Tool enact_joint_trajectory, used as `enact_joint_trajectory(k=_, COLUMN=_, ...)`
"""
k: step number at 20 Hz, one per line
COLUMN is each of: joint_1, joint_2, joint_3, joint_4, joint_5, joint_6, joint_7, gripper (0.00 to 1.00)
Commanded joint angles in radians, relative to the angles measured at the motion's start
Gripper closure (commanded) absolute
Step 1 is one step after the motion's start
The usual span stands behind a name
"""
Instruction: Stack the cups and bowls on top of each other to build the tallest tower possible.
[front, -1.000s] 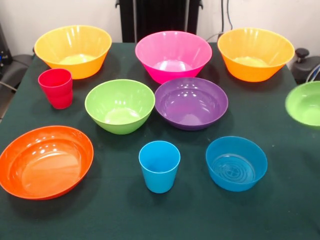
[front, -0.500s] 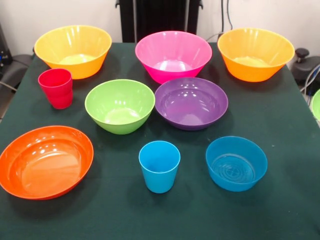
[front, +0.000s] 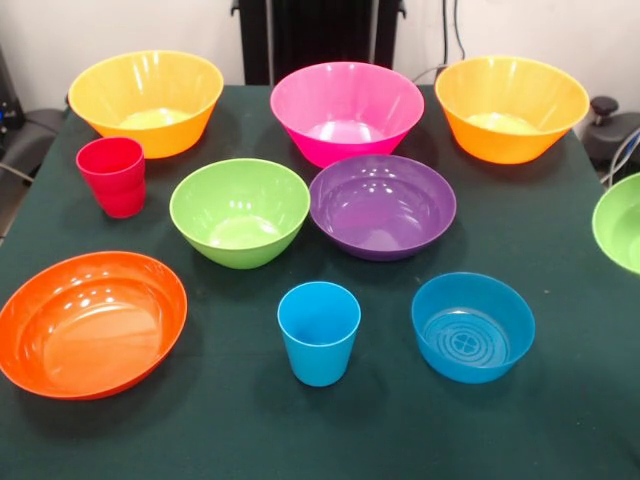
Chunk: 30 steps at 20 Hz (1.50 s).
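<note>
My pincer is showing nowhere; the small green bowl (front: 619, 222) is held in the air at the picture's right edge.

Dark green tablecloth (front: 560, 420) (smooth) covers the table; white wall (front: 40, 40) behind.

No text, label, brand, number or sign can be read anywhere, whether on the bowls, the cups, the table or the background.
</note>
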Motion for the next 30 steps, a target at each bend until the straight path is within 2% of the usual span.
enact_joint_trajectory(k=1, joint_1=-0.071, joint_2=0.059, joint_3=-0.391, joint_4=-0.101, joint_5=0.296, joint_6=0.067, joint_7=-0.164, gripper=1.0)
enact_joint_trajectory(k=2, joint_1=-0.083, joint_2=0.064, joint_3=-0.451, joint_4=-0.102, joint_5=0.351, joint_6=0.06, joint_7=-0.178, gripper=1.0)
enact_joint_trajectory(k=7, joint_1=-0.133, joint_2=0.076, joint_3=-0.664, joint_4=-0.103, joint_5=0.537, joint_6=0.037, joint_7=-0.267, gripper=1.0)
enact_joint_trajectory(k=13, joint_1=-0.162, joint_2=0.068, joint_3=-0.792, joint_4=-0.099, joint_5=0.626, joint_6=0.029, joint_7=-0.342, gripper=1.0)
enact_joint_trajectory(k=16, joint_1=-0.172, joint_2=0.067, joint_3=-0.828, joint_4=-0.099, joint_5=0.642, joint_6=0.012, joint_7=-0.371, gripper=1.0)
enact_joint_trajectory(k=20, joint_1=-0.173, joint_2=0.069, joint_3=-0.793, joint_4=-0.098, joint_5=0.585, joint_6=-0.024, joint_7=-0.409, gripper=1.0)
enact_joint_trajectory(k=23, joint_1=-0.176, joint_2=0.077, joint_3=-0.704, joint_4=-0.097, joint_5=0.5, joint_6=-0.05, joint_7=-0.444, gripper=1.0)
enact_joint_trajectory(k=30, joint_1=-0.18, joint_2=0.071, joint_3=-0.546, joint_4=-0.085, joint_5=0.349, joint_6=-0.067, joint_7=-0.525, gripper=1.0)
